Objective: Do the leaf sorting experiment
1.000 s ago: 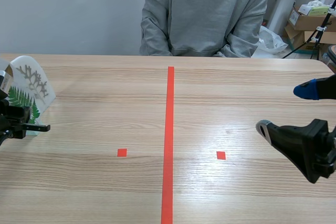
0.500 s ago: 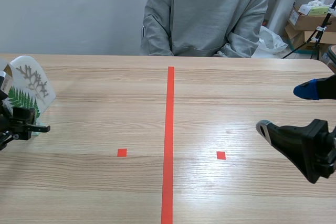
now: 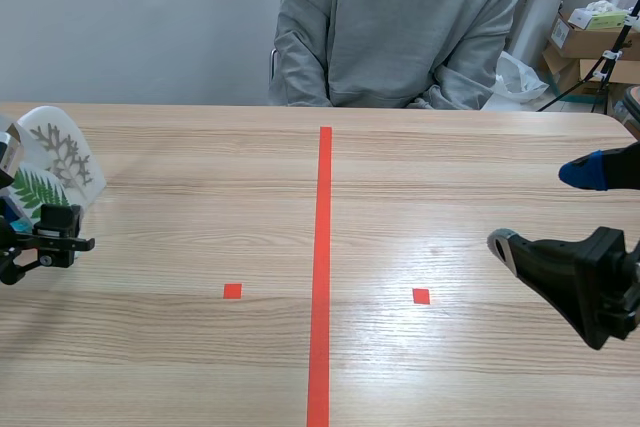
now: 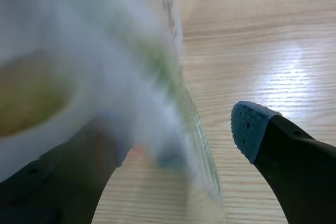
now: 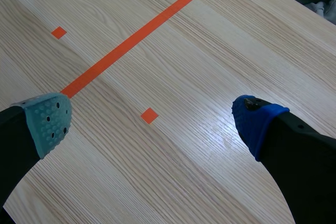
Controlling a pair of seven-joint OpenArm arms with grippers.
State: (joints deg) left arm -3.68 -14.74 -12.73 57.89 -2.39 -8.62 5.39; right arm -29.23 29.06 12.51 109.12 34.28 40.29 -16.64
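Leaf cards [image 3: 60, 150] stand at the bench's [image 3: 200, 357] left edge, about midway along it. They are white laminated sheets: one with a pale branching leaf, and a green fern card [image 3: 33, 190] just in front of it, overlapping. They look light, thin, stiff-ish but bendable, with a glossy film that is likely slippery. A pinch on a bare edge or corner seems best, taking a single sheet rather than the stack. A hard squeeze probably isn't needed, though a card could slide or flex out of the pads. Left claw [image 3: 58, 235] is right at the cards. In its wrist view a blurred white card [image 4: 105, 51] sits between the spread fingers and close against one finger. Bare wood shows between the card and the other blue pad [image 4: 249, 129], so it reads as open and not yet clamped. How many sheets are in there I can't tell because of the blur. Right claw [image 5: 152, 121] hangs over the right half of the bench near its right edge, well apart from the cards, fingers wide and holding nothing. Red tape line [image 3: 324, 267] splits the bench down the middle. A person in a grey sweatshirt [image 3: 395, 27] sits at the far edge. Cardboard boxes [image 3: 590, 42] sit behind the far right corner.
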